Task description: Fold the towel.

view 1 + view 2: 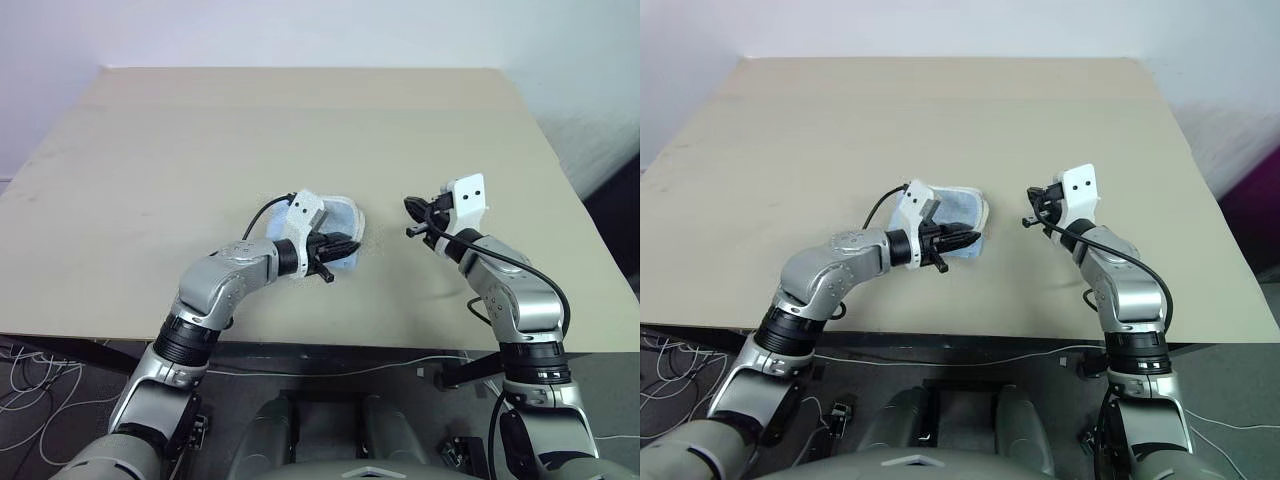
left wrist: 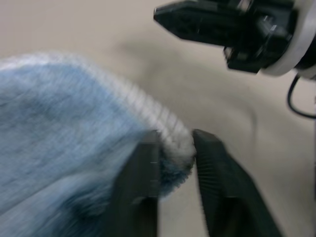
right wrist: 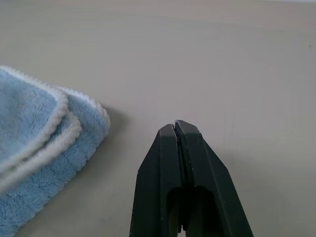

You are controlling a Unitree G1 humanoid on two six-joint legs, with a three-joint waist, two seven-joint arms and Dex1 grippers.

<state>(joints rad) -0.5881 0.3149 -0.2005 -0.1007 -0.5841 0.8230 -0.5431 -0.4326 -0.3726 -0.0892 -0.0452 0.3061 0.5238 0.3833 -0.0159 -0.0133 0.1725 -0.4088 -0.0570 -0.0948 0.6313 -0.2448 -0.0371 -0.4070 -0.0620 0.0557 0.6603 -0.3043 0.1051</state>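
Observation:
The light blue towel (image 1: 956,209) lies bunched in a small folded pile on the tan table (image 1: 300,120), near its middle. My left gripper (image 1: 349,245) reaches over the pile from the left and covers much of it. In the left wrist view its fingers (image 2: 136,173) stand apart, and the towel's white stitched edge (image 2: 170,131) sits between them. My right gripper (image 3: 175,126) is shut on nothing and hovers a short way to the right of the towel (image 3: 34,148), pointing toward it. The right gripper (image 2: 165,14) also shows in the left wrist view.
The tabletop stretches bare and wide behind and to both sides of the towel. Its front edge (image 1: 400,348) runs just below my arms. Cables lie on the floor at the lower left (image 1: 30,370).

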